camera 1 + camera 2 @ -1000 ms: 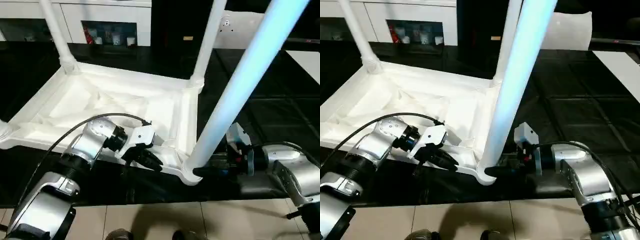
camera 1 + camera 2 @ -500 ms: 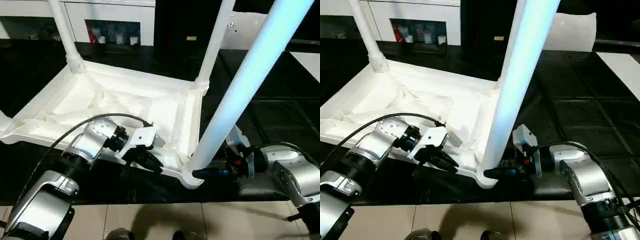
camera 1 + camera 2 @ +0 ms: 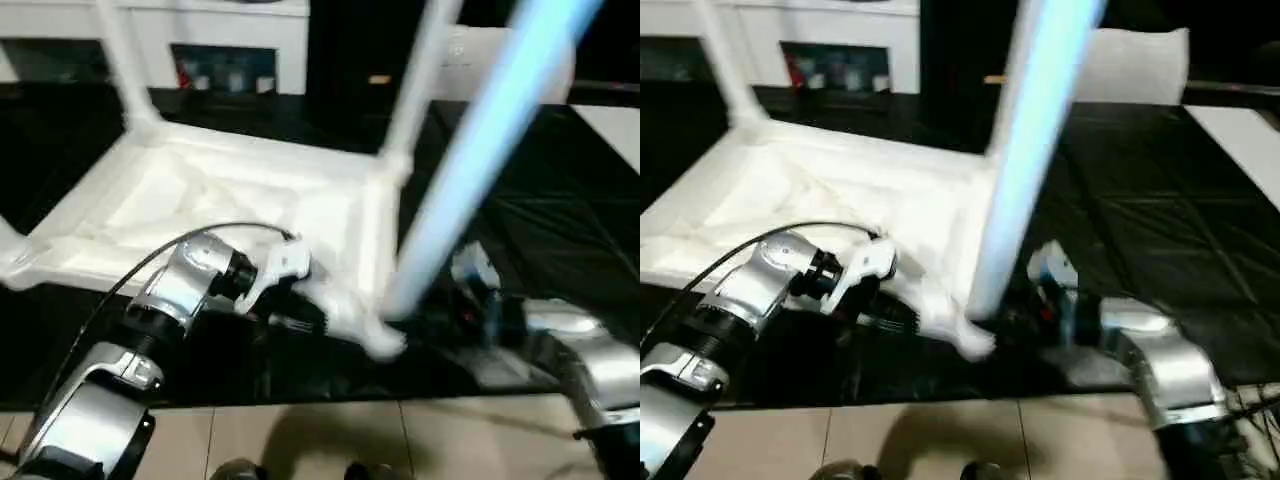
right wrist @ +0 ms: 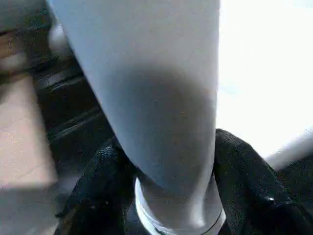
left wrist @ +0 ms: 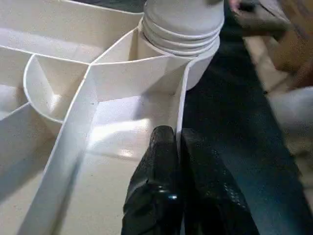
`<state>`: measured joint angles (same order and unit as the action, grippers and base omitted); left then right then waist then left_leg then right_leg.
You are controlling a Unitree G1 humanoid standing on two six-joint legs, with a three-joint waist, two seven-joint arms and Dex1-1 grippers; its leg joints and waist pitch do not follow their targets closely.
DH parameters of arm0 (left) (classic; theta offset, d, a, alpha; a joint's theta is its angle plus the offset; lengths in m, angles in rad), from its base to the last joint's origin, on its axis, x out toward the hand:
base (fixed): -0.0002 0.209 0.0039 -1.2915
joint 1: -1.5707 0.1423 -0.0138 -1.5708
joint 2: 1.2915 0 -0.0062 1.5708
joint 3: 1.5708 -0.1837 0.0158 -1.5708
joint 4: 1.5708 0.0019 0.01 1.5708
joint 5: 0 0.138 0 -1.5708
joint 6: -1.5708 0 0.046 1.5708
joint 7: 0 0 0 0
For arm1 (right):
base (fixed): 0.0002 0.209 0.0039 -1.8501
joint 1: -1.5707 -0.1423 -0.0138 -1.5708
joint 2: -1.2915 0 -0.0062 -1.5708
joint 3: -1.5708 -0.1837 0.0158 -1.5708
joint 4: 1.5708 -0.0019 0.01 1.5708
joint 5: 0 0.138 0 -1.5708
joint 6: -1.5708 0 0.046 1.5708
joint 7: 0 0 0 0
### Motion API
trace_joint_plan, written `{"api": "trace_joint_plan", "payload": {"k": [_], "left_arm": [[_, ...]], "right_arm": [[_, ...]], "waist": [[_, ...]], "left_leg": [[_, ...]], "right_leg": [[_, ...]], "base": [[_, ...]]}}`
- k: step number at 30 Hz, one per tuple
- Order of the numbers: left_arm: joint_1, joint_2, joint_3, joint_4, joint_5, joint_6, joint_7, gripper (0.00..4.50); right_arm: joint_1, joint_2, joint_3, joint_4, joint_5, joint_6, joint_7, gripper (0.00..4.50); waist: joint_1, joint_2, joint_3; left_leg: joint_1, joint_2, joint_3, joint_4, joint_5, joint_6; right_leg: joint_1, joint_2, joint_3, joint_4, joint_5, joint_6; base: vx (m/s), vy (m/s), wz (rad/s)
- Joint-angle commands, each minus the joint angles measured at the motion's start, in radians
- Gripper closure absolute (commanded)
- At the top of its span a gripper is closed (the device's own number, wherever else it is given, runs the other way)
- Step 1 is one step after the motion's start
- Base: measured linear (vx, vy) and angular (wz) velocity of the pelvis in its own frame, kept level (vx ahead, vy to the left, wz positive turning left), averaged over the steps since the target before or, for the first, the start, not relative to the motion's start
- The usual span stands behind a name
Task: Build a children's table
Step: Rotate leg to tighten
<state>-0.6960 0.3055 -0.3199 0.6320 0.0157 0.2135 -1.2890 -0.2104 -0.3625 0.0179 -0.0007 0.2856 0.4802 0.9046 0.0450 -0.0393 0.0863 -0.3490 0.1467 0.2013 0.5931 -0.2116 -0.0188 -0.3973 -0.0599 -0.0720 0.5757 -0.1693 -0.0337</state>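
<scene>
The children's table lies upside down on a black surface, its ribbed white top (image 3: pixel 200 200) facing up. Two far legs (image 3: pixel 420 80) stand in their corner sockets. A near-right leg (image 3: pixel 470 160) rises from the front corner socket (image 3: pixel 385 338). My left gripper (image 3: pixel 300 322) is shut on the top's raised rim (image 5: pixel 178 112), just beside that socket, one finger on each side of the thin wall. My right gripper (image 3: pixel 430 318) is shut on the base of the near-right leg (image 4: pixel 156 98), its fingers (image 4: pixel 98 166) hugging both sides.
The black surface (image 3: pixel 540 230) extends to the right of the table top. Tan floor (image 3: pixel 300 440) runs along its front edge. White cabinets with a shelf of small items (image 3: pixel 225 70) stand behind, and a white object (image 3: pixel 1135 65) sits at the back right.
My right gripper's fingers have closed in around the base of the near-right leg. The left gripper keeps its hold on the rim. The whole view has shaken slightly.
</scene>
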Motion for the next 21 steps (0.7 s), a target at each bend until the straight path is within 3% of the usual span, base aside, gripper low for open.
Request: {"api": "trace_joint_plan", "payload": {"k": [1, 2, 3, 5, 6, 7, 8, 9, 10, 11, 14, 15, 16, 21], "left_arm": [[-0.002, -0.136, 0.005, -0.035, -0.036, 0.067, 0.159, 4.5], [-0.005, -0.162, 0.02, -0.036, -0.036, 0.092, 0.203, 4.5], [-0.007, -0.174, 0.027, -0.036, -0.036, 0.103, 0.223, 4.5], [-0.034, -0.263, 0.089, -0.013, -0.045, 0.152, 0.391, 4.5], [-0.034, -0.263, 0.089, -0.013, -0.045, 0.152, 0.391, 4.5], [-0.053, -0.3, 0.122, -0.001, -0.046, 0.156, 0.488, 4.5], [-0.064, -0.321, 0.141, 0.002, -0.044, 0.16, 0.547, 4.5], [-0.069, -0.332, 0.145, -0.002, -0.037, 0.16, 0.577, 4.5], [-0.071, -0.34, 0.146, -0.009, -0.029, 0.165, 0.595, 4.5], [-0.069, -0.342, 0.136, -0.015, -0.022, 0.168, 0.585, 4.5], [-0.065, -0.342, 0.127, -0.024, -0.011, 0.173, 0.576, 4.5], [-0.057, -0.325, 0.115, -0.036, -0.004, 0.172, 0.547, 4.5], [-0.048, -0.31, 0.108, -0.047, 0.003, 0.177, 0.526, 4.5], [-0.016, -0.238, 0.08, -0.076, 0.011, 0.155, 0.44, 4.5]], "right_arm": [[-0.005, 0.114, 0.1, -0.002, 0.001, 0.078, -0.107, 2.47], [-0.01, 0.152, 0.098, 0.004, -0.004, 0.095, -0.159, 2.48], [-0.012, 0.17, 0.097, 0.007, -0.007, 0.102, -0.182, 2.49], [-0.063, 0.31, 0.086, 0.068, -0.055, 0.128, -0.383, 2.49], [-0.063, 0.31, 0.086, 0.068, -0.055, 0.128, -0.383, 2.49], [-0.095, 0.371, 0.071, 0.102, -0.064, 0.127, -0.46, 2.49], [-0.113, 0.407, 0.059, 0.12, -0.068, 0.127, -0.505, 2.49], [-0.125, 0.426, 0.051, 0.133, -0.07, 0.109, -0.526, 2.49], [-0.133, 0.44, 0.045, 0.14, -0.075, 0.096, -0.542, 2.15], [-0.137, 0.446, 0.037, 0.149, -0.075, 0.076, -0.546, 1.8], [-0.138, 0.449, 0.027, 0.152, -0.079, 0.061, -0.553, 1.61], [-0.127, 0.429, 0.026, 0.137, -0.078, 0.049, -0.528, 1.61], [-0.115, 0.412, 0.024, 0.119, -0.084, 0.043, -0.507, 1.33], [-0.066, 0.319, 0.022, 0.051, -0.073, 0.021, -0.41, 0.88]], "waist": [[-0.016, -0.001, -0.044], [-0.016, -0.001, -0.044], [-0.026, -0.002, -0.045], [-0.039, 0.001, -0.048], [-0.043, 0.0, -0.049], [-0.044, 0.001, -0.053], [-0.05, 0.003, -0.051], [-0.05, 0.001, -0.055], [-0.046, 0.002, -0.058], [-0.044, 0.003, -0.059], [-0.039, 0.003, -0.063], [-0.038, 0.005, -0.066], [-0.035, 0.005, -0.067], [-0.031, 0.007, -0.072]], "left_leg": [[0.014, 0.096, -0.062, -0.087, -0.277, 0.0], [0.014, 0.096, -0.062, -0.087, -0.277, 0.0], [0.012, 0.094, -0.064, -0.087, -0.29, 0.001], [0.008, 0.093, -0.063, -0.085, -0.283, -0.005], [0.009, 0.091, -0.064, -0.085, -0.287, -0.008], [0.007, 0.088, -0.064, -0.082, -0.274, 0.004], [0.008, 0.089, -0.06, -0.082, -0.267, 0.009], [0.008, 0.085, -0.058, -0.079, -0.263, 0.019], [0.005, 0.084, -0.055, -0.078, -0.225, 0.035], [0.005, 0.085, -0.052, -0.079, -0.21, 0.043], [-0.002, 0.085, -0.05, -0.079, -0.163, 0.068], [-0.001, 0.085, -0.048, -0.077, -0.141, 0.076], [-0.003, 0.086, -0.046, -0.074, -0.124, 0.085], [-0.005, 0.088, -0.044, -0.07, -0.08, 0.115]], "right_leg": [[0.024, -0.119, 0.06, -0.107, -0.608, -0.11], [0.024, -0.119, 0.06, -0.107, -0.608, -0.11], [0.024, -0.119, 0.059, -0.107, -0.603, -0.112], [0.022, -0.118, 0.061, -0.104, -0.574, -0.127], [0.021, -0.117, 0.06, -0.104, -0.577, -0.128], [0.029, -0.119, 0.06, -0.105, -0.573, -0.119], [0.02, -0.116, 0.064, -0.103, -0.551, -0.133], [0.024, -0.117, 0.063, -0.106, -0.553, -0.129], [0.028, -0.116, 0.067, -0.103, -0.513, -0.127], [0.027, -0.113, 0.067, -0.102, -0.488, -0.129], [0.036, -0.113, 0.068, -0.09, -0.396, -0.145], [0.037, -0.112, 0.068, -0.085, -0.358, -0.158], [0.04, -0.113, 0.069, -0.081, -0.323, -0.172], [0.045, -0.111, 0.068, -0.068, -0.227, -0.201]], "base": [[0.0, 0.0, 0.0], [0.0, 0.0, 0.0], [0.0, 0.0, 0.0], [0.0, 0.0, 0.0], [0.0, 0.0, 0.0], [0.0, 0.0, 0.0], [0.0, 0.0, 0.0], [0.0, 0.0, 0.0], [0.0, 0.0, 0.0], [0.0, 0.0, 0.0], [0.0, 0.0, 0.0], [0.0, 0.0, 0.0], [0.0, 0.0, 0.0], [0.0, 0.0, 0.0]]}}
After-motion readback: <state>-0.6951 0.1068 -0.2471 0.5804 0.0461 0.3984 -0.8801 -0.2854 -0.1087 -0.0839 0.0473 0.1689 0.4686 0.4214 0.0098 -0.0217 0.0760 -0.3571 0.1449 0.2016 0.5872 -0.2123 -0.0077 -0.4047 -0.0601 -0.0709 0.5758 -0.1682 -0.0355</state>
